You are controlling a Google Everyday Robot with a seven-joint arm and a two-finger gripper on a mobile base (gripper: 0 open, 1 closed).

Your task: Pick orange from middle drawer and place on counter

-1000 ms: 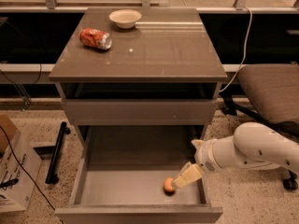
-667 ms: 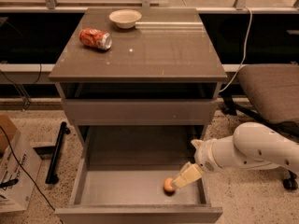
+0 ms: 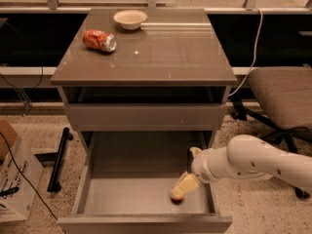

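Note:
The middle drawer (image 3: pixel 122 199) is pulled open below the cabinet, showing a flat grey floor. The small orange (image 3: pixel 176 196) lies on that floor near the front right corner. My gripper (image 3: pixel 184 185) reaches in from the right on a white arm and sits right over the orange, covering its upper side; only the lower part of the fruit shows. The counter (image 3: pixel 161 57) is the glossy grey-brown top of the cabinet.
A crushed orange-red soda can (image 3: pixel 99 40) and a white bowl (image 3: pixel 130 19) sit on the counter's far left. A closed drawer front (image 3: pixel 146 116) is above the open one. An office chair (image 3: pixel 285 101) stands right; a cardboard box (image 3: pixel 12 179) is left.
My gripper has moved left and down onto the orange, which was close beside it before. The orange has not moved.

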